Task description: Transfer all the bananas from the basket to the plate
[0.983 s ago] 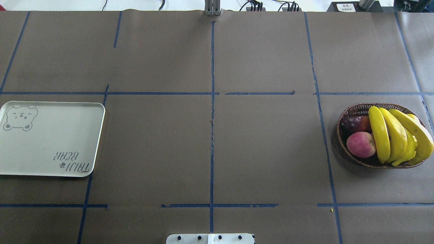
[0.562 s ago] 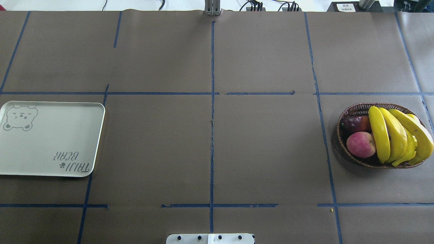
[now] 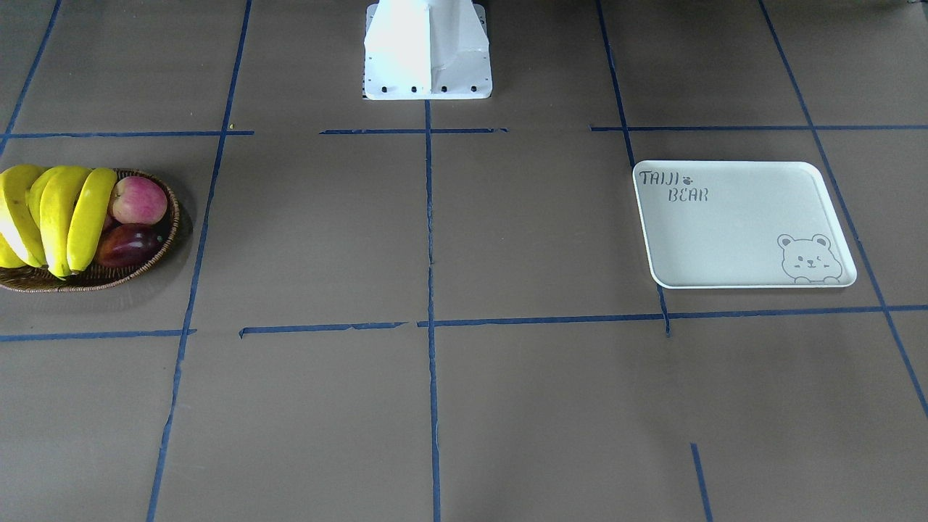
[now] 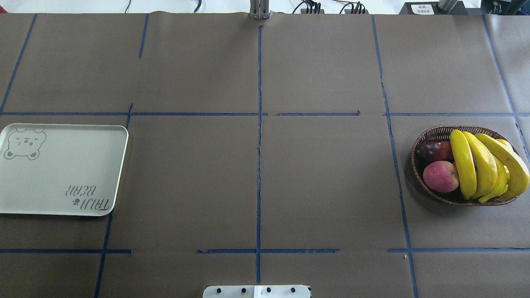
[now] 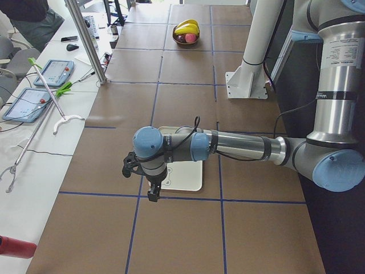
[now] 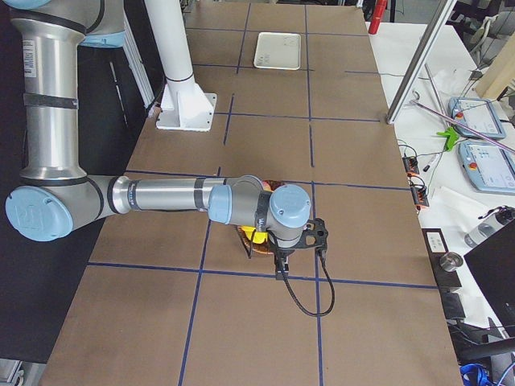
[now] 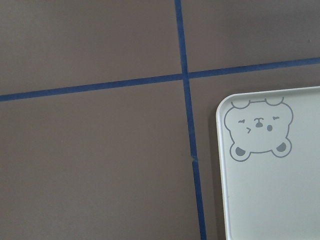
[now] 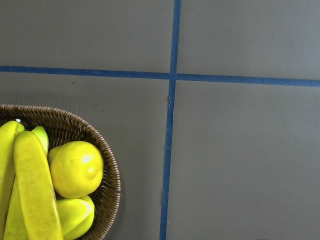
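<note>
Four bananas (image 4: 463, 165) in one basket (image 4: 430, 134), one plate (image 4: 62, 174)

In the front-facing view the picture's left edge cuts off the basket (image 3: 101, 279) and the outermost of the bananas (image 3: 54, 214). The bananas overlap, so their number is not sure. In the right side view the near arm (image 6: 161, 195) hides almost the whole basket; only a little yellow shows. The right wrist view shows one end of the basket only, and the left wrist view shows one corner of the plate (image 7: 270, 200). The left gripper (image 5: 153, 194) and the right gripper (image 6: 278, 264) are too small to tell how the fingers stand.
</note>
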